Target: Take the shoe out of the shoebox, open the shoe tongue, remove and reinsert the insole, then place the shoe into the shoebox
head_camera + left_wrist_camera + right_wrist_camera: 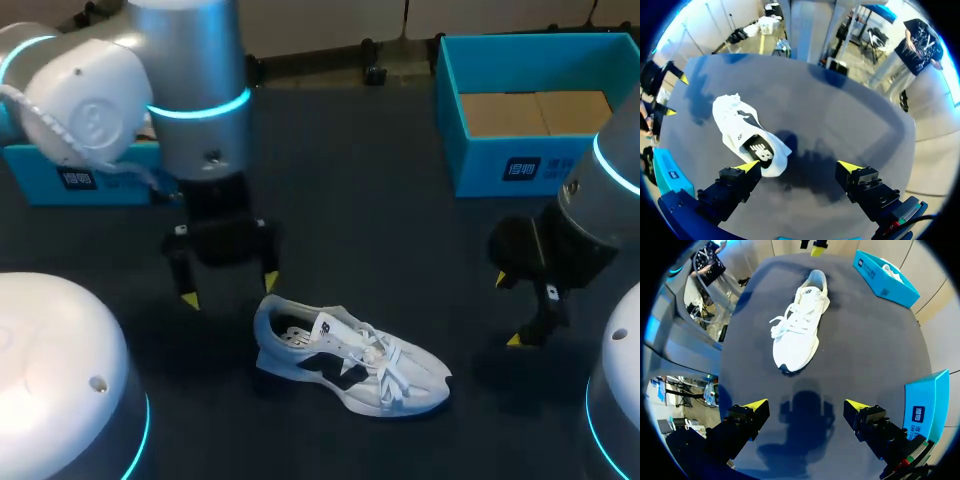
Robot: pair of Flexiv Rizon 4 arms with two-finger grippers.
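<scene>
Nearest us, the white sneaker [350,360] stands on its sole on the dark table [380,220], outside any box. Its heel is turned toward our left side, its toe toward our right, and its laces lie loose over the tongue. A dark logo patch marks its side (we leave the print unread).

Our left arm comes in from the left with its wrist pointing down at a slight tilt. The left gripper [230,289] hangs just behind the sneaker's heel with its yellow-tipped fingers spread wide and nothing between them. In the left wrist view one tip sits just beside the heel.

Our right arm enters from the right with its wrist angled down. The right gripper [508,310] is off to the toe's side, apart from the sneaker, and its fingers also stand wide with nothing held.

Farther back on the right is the open blue shoebox [470,170], lined in cardboard brown, with a dark label on its front wall. At the far left, partly behind our left arm, a second blue box [100,180] carries the same kind of label.
</scene>
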